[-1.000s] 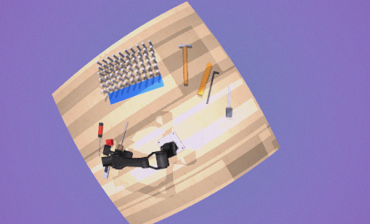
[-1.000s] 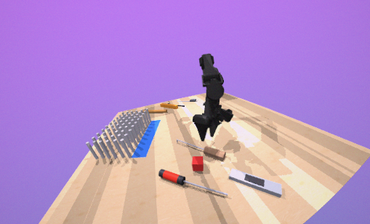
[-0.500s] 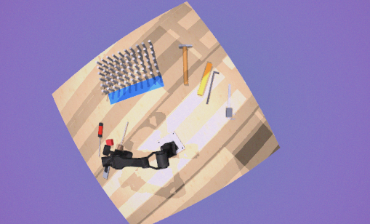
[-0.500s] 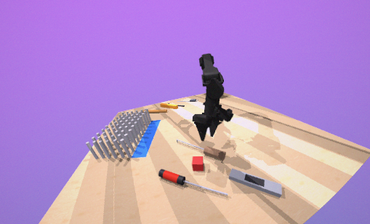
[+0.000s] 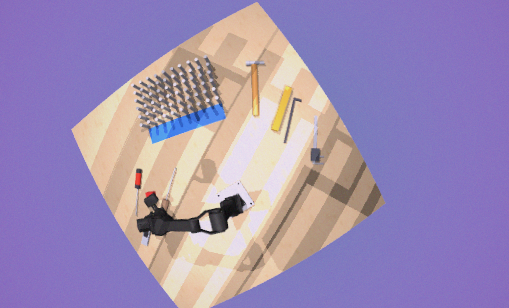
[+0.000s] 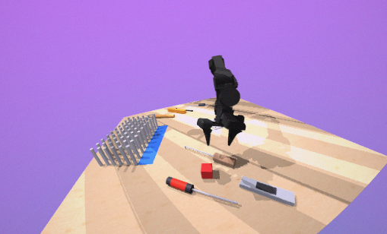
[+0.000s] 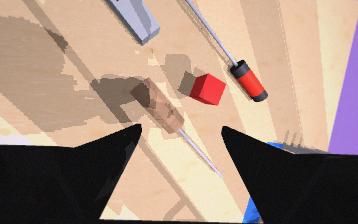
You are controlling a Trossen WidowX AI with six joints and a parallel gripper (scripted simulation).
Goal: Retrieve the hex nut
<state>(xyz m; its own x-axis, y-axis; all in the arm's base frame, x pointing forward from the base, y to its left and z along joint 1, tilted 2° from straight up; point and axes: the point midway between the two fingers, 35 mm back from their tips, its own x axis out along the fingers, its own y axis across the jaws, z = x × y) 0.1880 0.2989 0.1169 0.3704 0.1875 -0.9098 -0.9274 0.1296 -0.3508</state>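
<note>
Exterior view: end effector (image 6: 218,144) (image 7: 181,128) apart, empty, above wooden-handled tool (image 6: 224,159) (image 7: 158,106); no tool picked, nut retrieval apparently all left.

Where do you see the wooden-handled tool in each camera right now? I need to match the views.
Top: the wooden-handled tool is lower left, partly hidden by the arm.
Exterior: right of centre, below the open gripper.
Wrist: near centre, handle up-left, shaft pointing down-right.
Shared landmark: the red cube.
</note>
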